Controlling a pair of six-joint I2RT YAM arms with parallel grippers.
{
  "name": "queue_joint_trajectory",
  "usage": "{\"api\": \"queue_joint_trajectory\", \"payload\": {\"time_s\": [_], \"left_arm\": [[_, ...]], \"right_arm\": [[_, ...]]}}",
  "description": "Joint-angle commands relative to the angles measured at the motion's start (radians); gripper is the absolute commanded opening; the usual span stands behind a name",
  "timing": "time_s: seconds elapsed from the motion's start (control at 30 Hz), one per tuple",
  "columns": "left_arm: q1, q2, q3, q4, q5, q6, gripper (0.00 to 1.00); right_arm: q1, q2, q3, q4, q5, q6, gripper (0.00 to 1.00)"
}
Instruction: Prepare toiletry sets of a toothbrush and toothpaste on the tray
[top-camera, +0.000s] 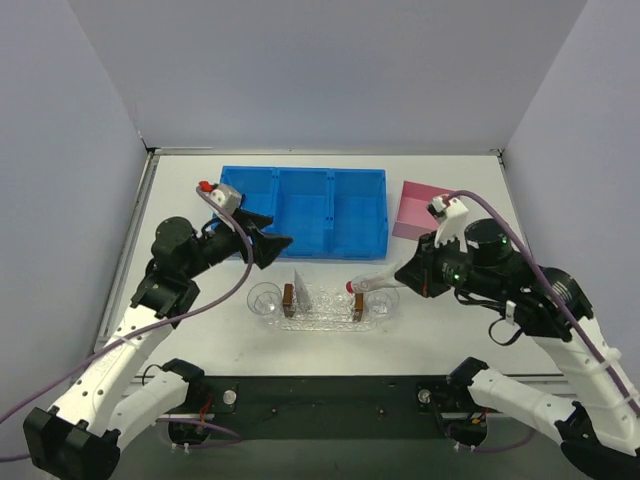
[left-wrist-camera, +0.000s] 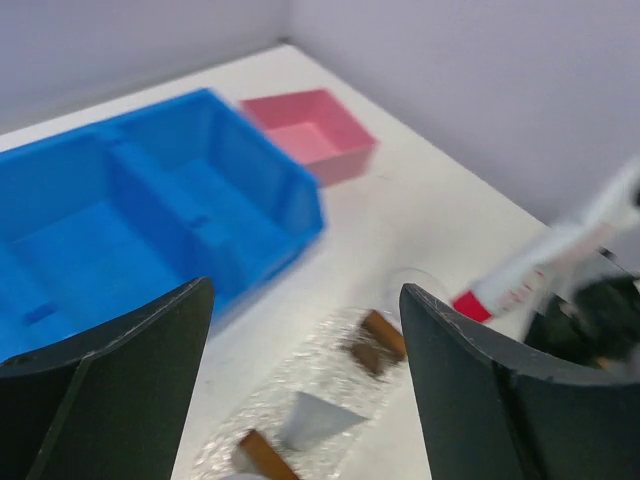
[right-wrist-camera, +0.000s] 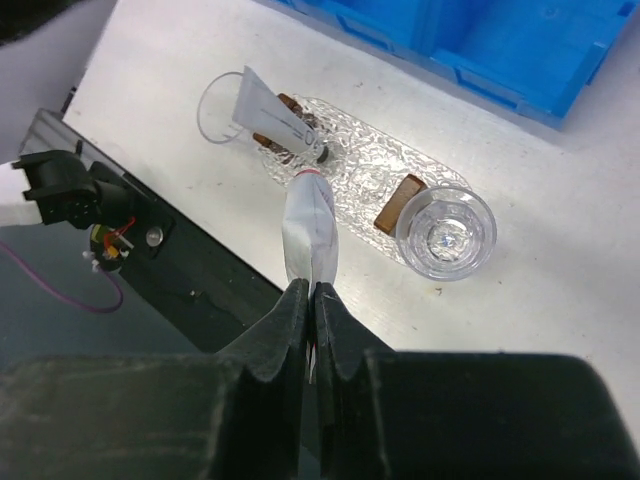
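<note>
Right gripper (right-wrist-camera: 310, 292): jaws closed on the flat crimped tail of the red-capped toothpaste tube (right-wrist-camera: 305, 225). The tube is held clear of the surface. Its cap points down and to the left, over the tray (right-wrist-camera: 365, 165), close to the tray's middle and to the right of the second tube.

Black-capped toothpaste tube (right-wrist-camera: 268, 108): standing on the tray, towards its left end, just right of a brown block (right-wrist-camera: 287, 103). Its cap points down to the tray and its tail points up. Nothing grips it.

Tray: flat on the white table (top-camera: 180, 170), directly in front of the arm bases. A second brown block (right-wrist-camera: 400, 200) stands on it nearer its right end. A clear round cup (right-wrist-camera: 445, 232) sits at that right end, touching or overlapping the rim; which of the two cannot be told. Another clear round cup stands at the tray's left end.

Left gripper (top-camera: 275, 250): jaws spread wide, nothing between them. It hangs above the table just behind the tray's left end, between tray and blue three-compartment bin (top-camera: 300, 172).

Blue bin: behind the tray, near it but not touching. Pink box (top-camera: 412, 195): behind the tray's right end, just beside the bin's right wall.
</note>
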Motion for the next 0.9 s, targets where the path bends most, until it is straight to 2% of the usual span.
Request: {"api": "queue_joint_trajectory", "payload": {"time_s": [0.0, 0.03, 0.13, 0.5, 0.87], "left_arm": [[0.126, -0.026, 0.064, -0.243, -0.362, 0.076, 0.86], [0.129, -0.026, 0.071, -0.268, -0.458, 0.091, 0.85], [0.129, -0.034, 0.079, -0.313, -0.558, 0.137, 0.86], [0.127, -0.012, 0.064, -0.334, -0.6, 0.165, 0.86], [0.115, 0.0, 0.068, -0.347, -0.623, 0.168, 0.86]], "right_arm": [[0.074, 0.13, 0.049, 0.005, 0.155, 0.067, 0.0], [0.134, 0.146, 0.071, -0.001, 0.239, 0.073, 0.0], [0.212, 0.227, 0.124, -0.018, 0.31, 0.1, 0.0], [0.295, 0.503, 0.253, -0.061, 0.391, 0.151, 0.0], [0.348, 0.664, 0.366, -0.141, 0.451, 0.171, 0.0]]}}
